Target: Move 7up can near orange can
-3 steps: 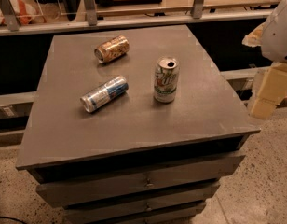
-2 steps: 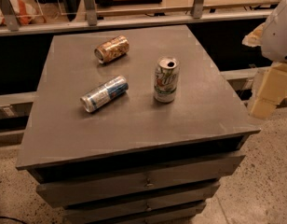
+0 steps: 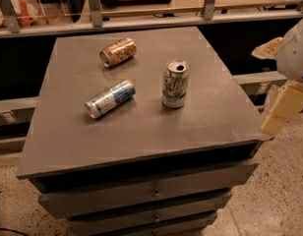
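Fingers well right of 7up can

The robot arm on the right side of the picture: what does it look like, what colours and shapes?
Only part of it shows. The arm has a smooth, rounded white shell. Below it, the gripper, just right of the table, is made of blocky, flat-sided pieces in pale cream-yellow. No cables, labels or markings can be seen.
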{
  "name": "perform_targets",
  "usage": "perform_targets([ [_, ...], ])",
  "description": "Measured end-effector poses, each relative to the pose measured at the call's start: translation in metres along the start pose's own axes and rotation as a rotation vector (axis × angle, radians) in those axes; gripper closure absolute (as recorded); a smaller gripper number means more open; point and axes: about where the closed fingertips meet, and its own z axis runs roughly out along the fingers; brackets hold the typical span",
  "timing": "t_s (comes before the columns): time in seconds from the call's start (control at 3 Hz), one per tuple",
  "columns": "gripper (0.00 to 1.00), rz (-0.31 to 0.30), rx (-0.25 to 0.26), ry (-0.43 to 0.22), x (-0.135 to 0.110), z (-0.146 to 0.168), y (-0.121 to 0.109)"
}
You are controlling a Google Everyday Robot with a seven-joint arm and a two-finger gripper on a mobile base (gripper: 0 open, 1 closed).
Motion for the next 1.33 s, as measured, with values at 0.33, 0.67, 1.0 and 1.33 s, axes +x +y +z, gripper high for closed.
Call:
perform_targets([
  [0.33, 0.0, -0.009, 0.001, -0.133, -0.002, 0.011, 0.002],
  [0.67, 0.0, 0.024, 0.012, -0.239, 0.027, 0.01, 0.001],
  [1.0, 0.0, 0.02, 0.013, -0.239, 0.027, 0.01, 0.001],
  [1.33, 0.0, 0.035, 0.038, -0.256, 0.029, 0.016, -0.011],
])
